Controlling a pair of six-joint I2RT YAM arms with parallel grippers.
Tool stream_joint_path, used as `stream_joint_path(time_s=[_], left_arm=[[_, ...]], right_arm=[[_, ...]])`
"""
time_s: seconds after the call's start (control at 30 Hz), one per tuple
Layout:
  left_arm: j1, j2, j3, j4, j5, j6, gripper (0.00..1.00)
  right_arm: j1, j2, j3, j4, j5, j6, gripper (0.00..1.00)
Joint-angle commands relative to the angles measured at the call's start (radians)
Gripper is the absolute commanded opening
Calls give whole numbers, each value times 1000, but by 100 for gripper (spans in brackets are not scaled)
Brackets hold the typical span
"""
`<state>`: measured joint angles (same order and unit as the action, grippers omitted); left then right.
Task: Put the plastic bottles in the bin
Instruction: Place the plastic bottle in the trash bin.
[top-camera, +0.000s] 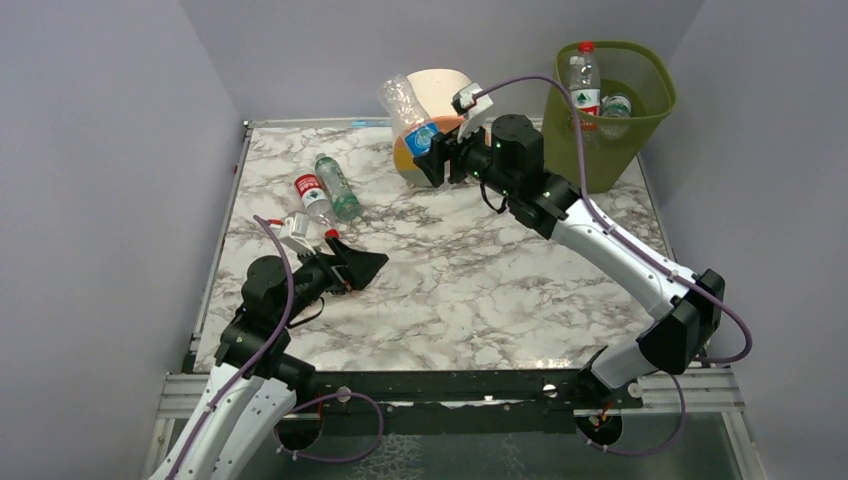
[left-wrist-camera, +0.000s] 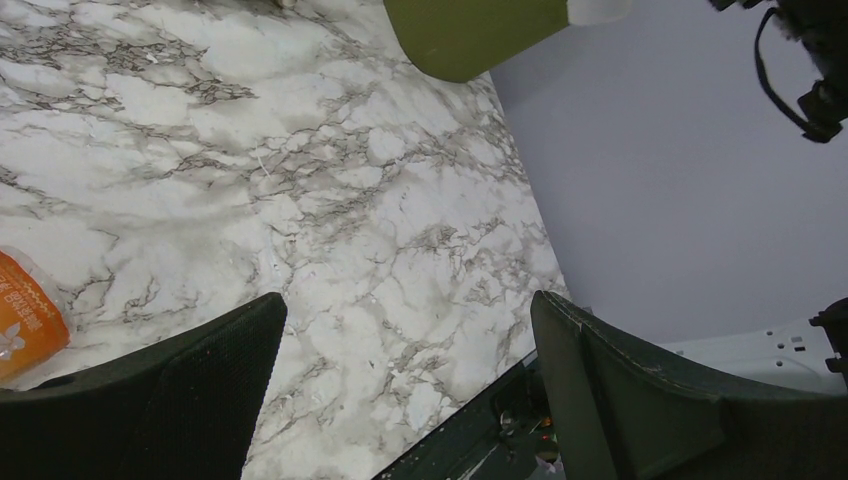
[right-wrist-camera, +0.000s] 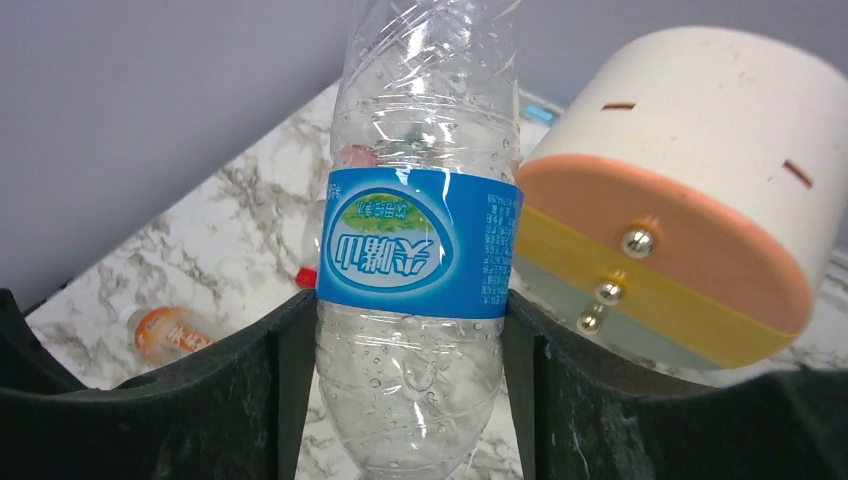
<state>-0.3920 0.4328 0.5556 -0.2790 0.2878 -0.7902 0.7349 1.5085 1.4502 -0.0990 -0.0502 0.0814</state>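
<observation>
The right arm (top-camera: 610, 240) reaches over the back of the table (top-camera: 480, 290). The right jaws pinch a clear bottle with a blue label (top-camera: 413, 122) (right-wrist-camera: 418, 245). One jaw presses on each side of it, at the label. This bottle is up in the air and tilted. It is right in front of the round drawer unit (top-camera: 445, 85) (right-wrist-camera: 690, 170).

The green bin (top-camera: 605, 160) stands at the far right corner, well apart from the held bottle. Two bottles are in it already. A red-label bottle (top-camera: 583, 88) stands up tall, with its red cap poking above the rim. Another bottle (top-camera: 616, 105) sits just beside it.

The left arm (top-camera: 262, 300) is low, near the front left. The left jaws are spread wide with nothing between them, only the table under them. A small orange-label bottle (left-wrist-camera: 25, 315) (right-wrist-camera: 168, 335) lies just beside one jaw.

Farther back, a red-label table bottle (top-camera: 312, 195) and a green-label bottle (top-camera: 338, 187) lie side by side on the table.
</observation>
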Motion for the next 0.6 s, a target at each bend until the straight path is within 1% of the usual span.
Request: stream_joint_path(time_s=[0.0,0.17,0.33,0.57], left_arm=[[7,-1,19,17,23,-3,99],[6,2,16,26,25,-5,99],[5,22,32,26,22,9,99],[5,59,46,35,29,11,99]], right_arm=[[-48,11,96,-21,71,-32,66],[-152,72,212,-30,64,-25,66],[-282,165,368,-76,71,-24,66],[-448,286,561,-116,127,-17,67]])
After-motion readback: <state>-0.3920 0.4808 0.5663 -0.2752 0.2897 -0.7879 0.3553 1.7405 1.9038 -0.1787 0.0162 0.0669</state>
